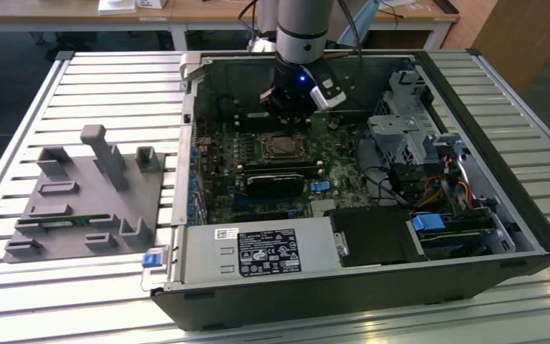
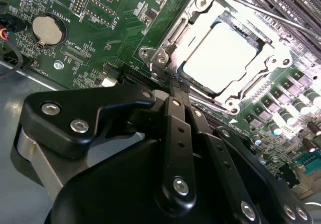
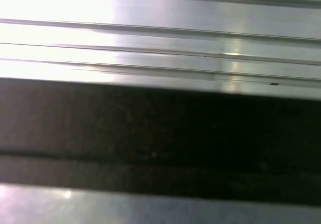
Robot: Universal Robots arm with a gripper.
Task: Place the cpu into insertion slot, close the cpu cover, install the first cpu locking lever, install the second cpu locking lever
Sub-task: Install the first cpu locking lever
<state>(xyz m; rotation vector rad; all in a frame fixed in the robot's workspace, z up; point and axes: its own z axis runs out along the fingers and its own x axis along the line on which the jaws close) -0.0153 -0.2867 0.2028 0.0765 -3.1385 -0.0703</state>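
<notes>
The cpu (image 2: 220, 58) sits in the insertion slot (image 2: 168, 38) on the green motherboard (image 2: 115, 18); in the second wrist view its pale metal top shows bright through the window of the cpu cover (image 2: 251, 91), which lies flat around it. I judge the first two steps done: chip seated, frame down.

A thin metal rod (image 2: 281, 18) runs along one side of the socket. I take it for a locking lever but cannot tell whether it is hooked home. The other lever I cannot make out with certainty. So the lever steps I count as open.

My gripper (image 2: 175, 88) hangs just beside the socket edge, fingers drawn together to a narrow point with nothing between them that I can see; the tips are at or very near the frame's rim, contact not certain.

In the exterior view the gripper (image 1: 289, 115) is down inside the open computer case (image 1: 533, 236), directly behind the socket (image 1: 280, 145), well apart from the black-labelled power supply (image 1: 256, 252) at the front. The grey fixture tray (image 1: 84, 208) rests on the slatted table (image 1: 26, 122) at the exterior view's left.
</notes>
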